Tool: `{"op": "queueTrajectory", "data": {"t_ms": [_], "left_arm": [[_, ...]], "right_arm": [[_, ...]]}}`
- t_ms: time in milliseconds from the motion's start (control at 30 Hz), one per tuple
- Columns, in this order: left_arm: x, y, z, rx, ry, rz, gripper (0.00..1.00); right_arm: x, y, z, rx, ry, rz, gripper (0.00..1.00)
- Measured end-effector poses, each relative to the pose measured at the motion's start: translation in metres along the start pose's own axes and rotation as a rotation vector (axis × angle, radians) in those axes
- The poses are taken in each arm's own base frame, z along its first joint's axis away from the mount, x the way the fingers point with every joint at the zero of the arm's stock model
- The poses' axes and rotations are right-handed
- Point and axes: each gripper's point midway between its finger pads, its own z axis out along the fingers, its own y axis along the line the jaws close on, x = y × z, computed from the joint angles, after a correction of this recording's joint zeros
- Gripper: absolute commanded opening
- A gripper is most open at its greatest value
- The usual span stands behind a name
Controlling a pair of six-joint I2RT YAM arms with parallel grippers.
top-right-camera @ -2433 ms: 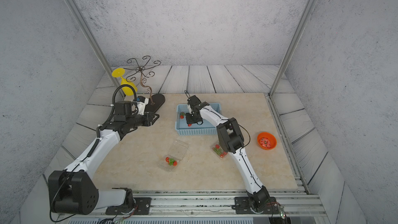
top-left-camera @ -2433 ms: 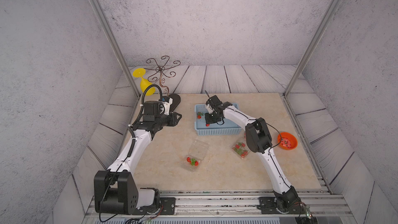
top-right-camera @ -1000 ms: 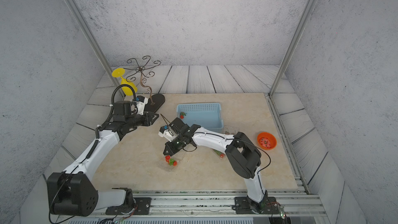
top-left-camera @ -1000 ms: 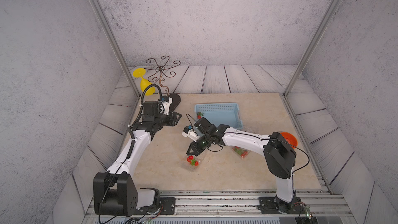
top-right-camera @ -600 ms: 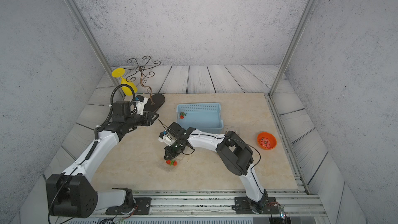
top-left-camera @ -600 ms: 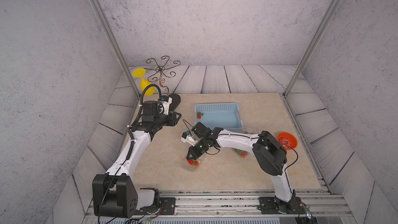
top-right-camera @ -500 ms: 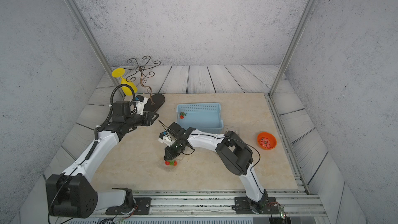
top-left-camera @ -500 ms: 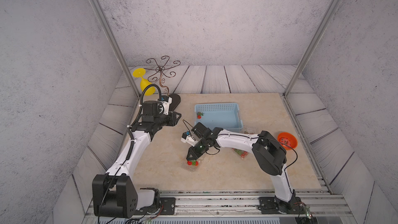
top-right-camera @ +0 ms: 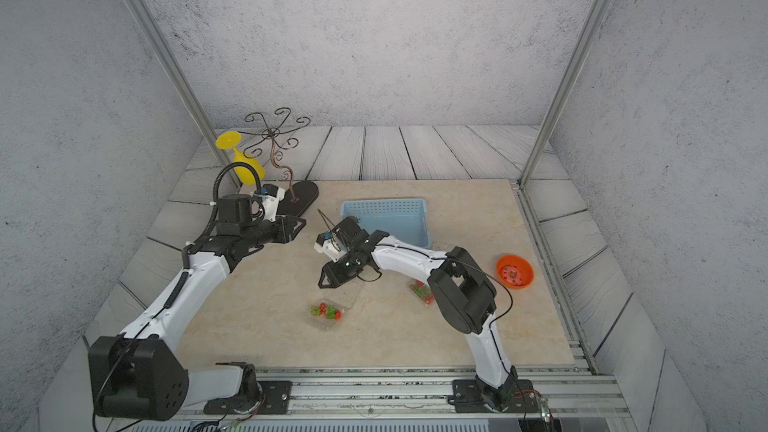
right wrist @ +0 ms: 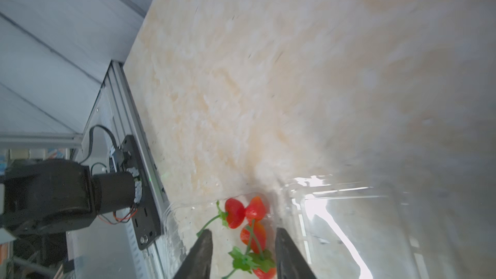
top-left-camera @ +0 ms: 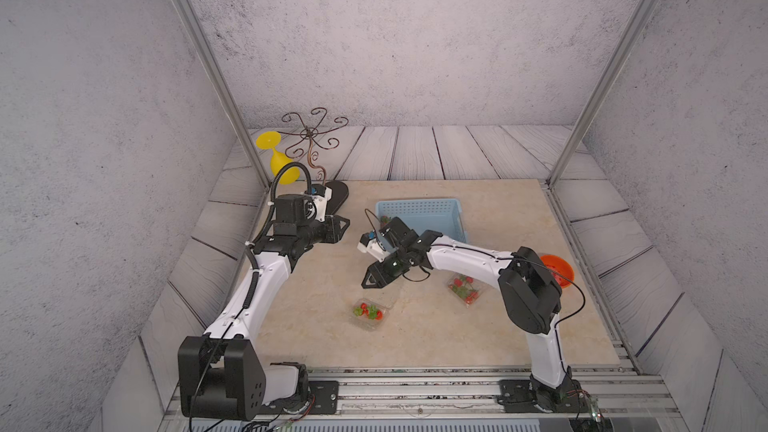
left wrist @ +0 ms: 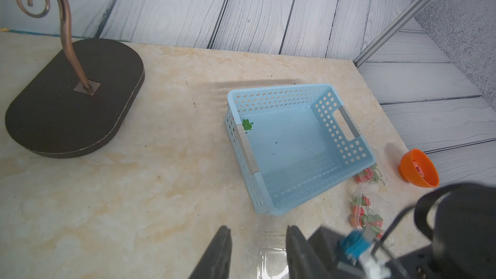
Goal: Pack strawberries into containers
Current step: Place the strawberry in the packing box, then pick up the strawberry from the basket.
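The right gripper (top-left-camera: 369, 283) is pictured lifted clear of the open container (top-left-camera: 376, 320) that lies near the middle of the desk (top-left-camera: 498, 209), toward its front edge. Half a second earlier it was pressed down into that tray, and some two seconds before that it was reaching into the blue basket (top-left-camera: 419, 204) at the back. Its jaws have been released: in the right wrist view the two fingers (right wrist: 204, 248) are seen apart, with nothing gripped between them. The strawberries (right wrist: 243, 214) are seen lying loose in the tray below, red berries tangled with green stems. The same cluster (top-right-camera: 326, 310) is shown in both top views, just in front of the raised fingertips.

One berry (left wrist: 247, 125) is left in the basket, tucked against its left end wall. A second container (top-left-camera: 465, 289), also holding berries, is seen toward the desk's right side, partly hidden by the right arm. The orange bowl (top-right-camera: 514, 271) is set near the right edge.

The left gripper (top-left-camera: 344, 224) has not been moved: it is held in the air near the back left corner, beside the dark base of the wire stand (top-left-camera: 338, 197). Its jaws are parted a little and nothing is held in them.
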Motion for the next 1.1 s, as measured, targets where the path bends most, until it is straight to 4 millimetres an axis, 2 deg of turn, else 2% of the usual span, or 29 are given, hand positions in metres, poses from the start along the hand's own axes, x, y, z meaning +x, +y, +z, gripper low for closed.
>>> {"op": "queueTrajectory", "data": {"t_ms": [100, 200, 267, 333, 400, 467, 667, 800, 1100], "left_arm": [[0.0, 0.0, 0.0, 0.0, 0.0, 0.0, 0.38], [0.0, 0.0, 0.0, 0.0, 0.0, 0.0, 0.38], [0.0, 0.0, 0.0, 0.0, 0.0, 0.0, 0.38], [0.0, 0.0, 0.0, 0.0, 0.0, 0.0, 0.38], [0.0, 0.0, 0.0, 0.0, 0.0, 0.0, 0.38], [0.0, 0.0, 0.0, 0.0, 0.0, -0.001, 0.38], [0.0, 0.0, 0.0, 0.0, 0.001, 0.0, 0.38], [0.0, 0.0, 0.0, 0.0, 0.001, 0.0, 0.38], [0.004, 0.003, 0.005, -0.003, 0.016, -0.007, 0.38]], "right_arm": [[-0.043, -0.038, -0.039, 0.081, -0.128, 0.043, 0.44], [-0.076, -0.077, -0.075, 0.159, -0.235, 0.097, 0.46], [-0.098, -0.104, -0.094, 0.207, -0.297, 0.121, 0.47], [-0.115, -0.129, -0.102, 0.251, -0.334, 0.141, 0.48], [-0.127, -0.154, -0.098, 0.292, -0.34, 0.16, 0.5], [-0.132, -0.175, -0.086, 0.32, -0.325, 0.171, 0.51], [-0.117, -0.218, -0.041, 0.352, -0.239, 0.216, 0.51], [-0.113, -0.229, -0.026, 0.33, -0.224, 0.239, 0.52], [-0.122, -0.244, -0.006, 0.243, -0.27, 0.293, 0.48]]}}
